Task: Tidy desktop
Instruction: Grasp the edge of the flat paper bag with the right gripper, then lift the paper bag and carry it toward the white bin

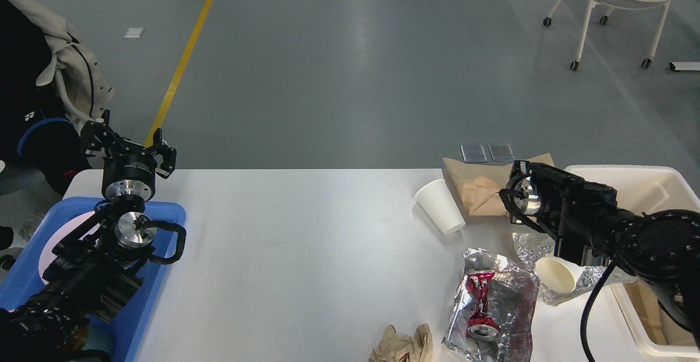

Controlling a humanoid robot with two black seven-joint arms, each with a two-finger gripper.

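Meanwhile, right tool (517, 200) over brown paper (481, 193), grip unclear; left tool (129, 150) spread, empty.

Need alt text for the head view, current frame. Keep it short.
A white desktop holds litter at its right end: two paper cups, brown paper, crumpled foil and a crushed red can. The right gripper is over the brown paper beside a cream bin. The left gripper is open above a blue tray.
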